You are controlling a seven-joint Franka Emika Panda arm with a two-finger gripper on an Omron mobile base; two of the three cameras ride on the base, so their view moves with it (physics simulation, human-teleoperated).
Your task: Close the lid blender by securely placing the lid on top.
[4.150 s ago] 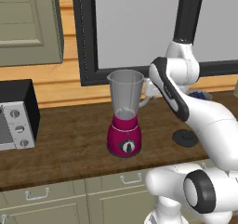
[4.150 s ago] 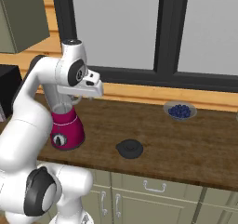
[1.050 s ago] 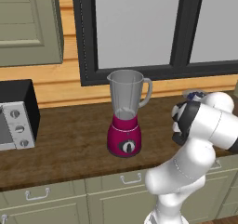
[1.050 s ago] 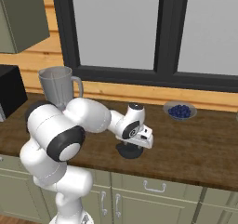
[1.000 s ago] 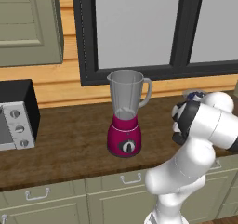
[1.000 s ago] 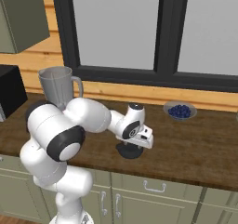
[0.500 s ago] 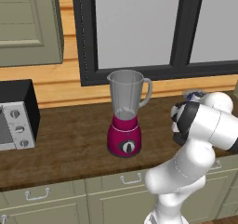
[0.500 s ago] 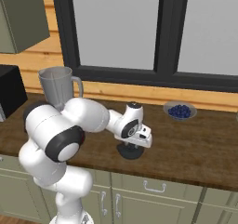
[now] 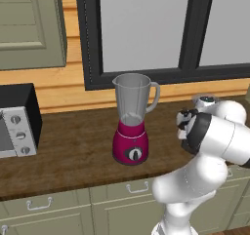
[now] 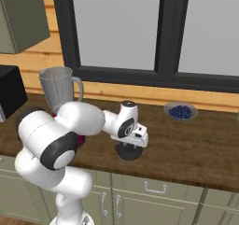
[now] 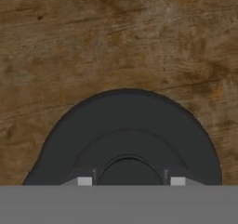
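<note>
Blender (image 9: 132,122) stands upright on the wooden tabletop (image 9: 73,151), its long axis vertical: magenta base with a black dial facing the cameras, clear grey tapered jar above, mouth open at the top and uncovered. The jar handle projects toward the right in the left base view. Nothing can be made out inside the jar.

Lid (image 10: 128,151) lies flat on the tabletop, well apart from the blender and to its right in the right base view. It is a round black disc with a raised centre, that centre pointing up. In the hand view the lid (image 11: 128,139) sits directly under the camera, its rim curving across the wood grain.

End effector (image 10: 132,144) is lowered over the lid, pointing straight down. In the hand view its two fingertips (image 11: 84,181) flank the raised centre on either side, with a gap between them as wide as that centre. Whether the pads press on the knob cannot be told; the jaws are parted around it, and the lid rests on the wood.

A small bowl (image 10: 180,111) holding dark blue berries sits on the tabletop near the window (image 10: 154,32), well apart from the lid on its far right. A black-and-silver toaster oven (image 9: 17,119) stands at the left end of the tabletop, apart from the blender.
</note>
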